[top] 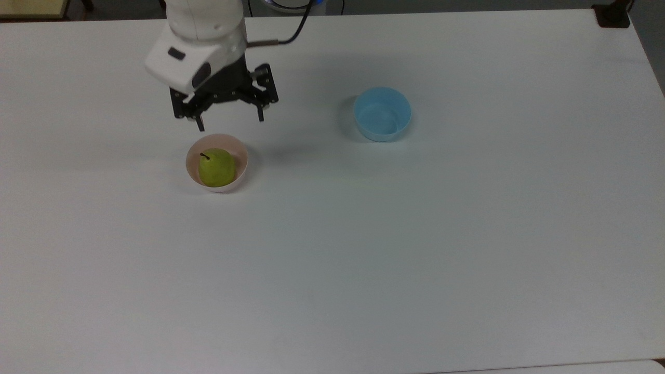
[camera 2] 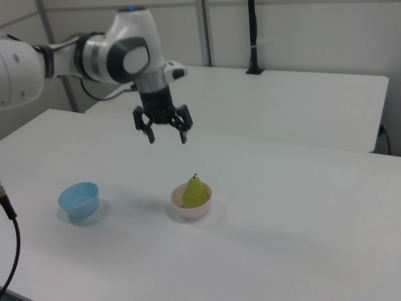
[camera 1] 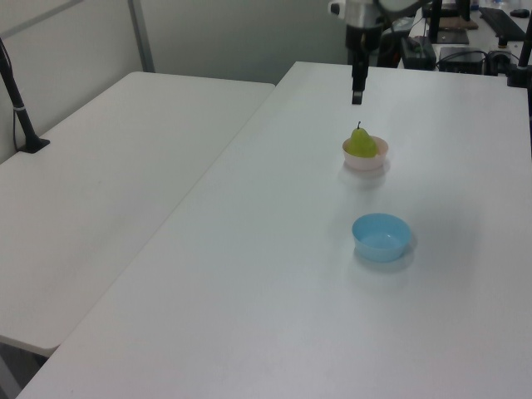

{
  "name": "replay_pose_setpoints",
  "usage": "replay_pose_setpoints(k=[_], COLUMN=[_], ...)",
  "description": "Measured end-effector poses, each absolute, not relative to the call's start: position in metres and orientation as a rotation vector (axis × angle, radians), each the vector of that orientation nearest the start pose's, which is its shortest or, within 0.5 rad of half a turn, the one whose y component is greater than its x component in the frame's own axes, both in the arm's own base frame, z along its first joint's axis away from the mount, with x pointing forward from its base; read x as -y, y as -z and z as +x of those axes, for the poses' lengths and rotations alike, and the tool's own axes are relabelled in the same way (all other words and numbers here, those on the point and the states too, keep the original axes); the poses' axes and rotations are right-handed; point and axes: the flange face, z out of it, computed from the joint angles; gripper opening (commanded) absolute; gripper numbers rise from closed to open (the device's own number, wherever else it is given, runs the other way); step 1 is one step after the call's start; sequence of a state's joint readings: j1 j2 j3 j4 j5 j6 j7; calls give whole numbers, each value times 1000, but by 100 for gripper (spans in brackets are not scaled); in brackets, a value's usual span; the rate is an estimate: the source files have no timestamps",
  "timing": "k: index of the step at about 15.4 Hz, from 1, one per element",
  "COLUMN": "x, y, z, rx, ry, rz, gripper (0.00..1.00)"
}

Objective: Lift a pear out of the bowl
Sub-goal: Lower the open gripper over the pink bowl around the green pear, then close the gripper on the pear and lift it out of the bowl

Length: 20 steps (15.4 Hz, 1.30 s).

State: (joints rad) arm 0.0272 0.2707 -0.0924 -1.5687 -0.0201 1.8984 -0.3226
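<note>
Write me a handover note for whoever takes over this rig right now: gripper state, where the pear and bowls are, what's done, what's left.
Gripper: open, empty, hanging in the air above the table, short of the pink bowl toward the top view's upper edge.
Pear: sits upright in the pink bowl, stem up, untouched.
Blue bowl: empty, off to the top view's right, apart from the pink bowl.
Done: nothing gripped or lifted yet.
Left: bring the fingers over the pear, descend around it, close, and lift it out of the bowl.
</note>
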Motion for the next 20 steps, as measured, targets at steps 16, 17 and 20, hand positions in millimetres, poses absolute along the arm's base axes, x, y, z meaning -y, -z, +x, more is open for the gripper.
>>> replay_pose_setpoints(k=[16,17,20], x=[86,87,87], y=[-355,-353,-351], z=[666,665,664], rx=[275,272,271], ry=[-5,-14,-18], rz=[-3210,-3209,-3209], gripper=[70,63,9])
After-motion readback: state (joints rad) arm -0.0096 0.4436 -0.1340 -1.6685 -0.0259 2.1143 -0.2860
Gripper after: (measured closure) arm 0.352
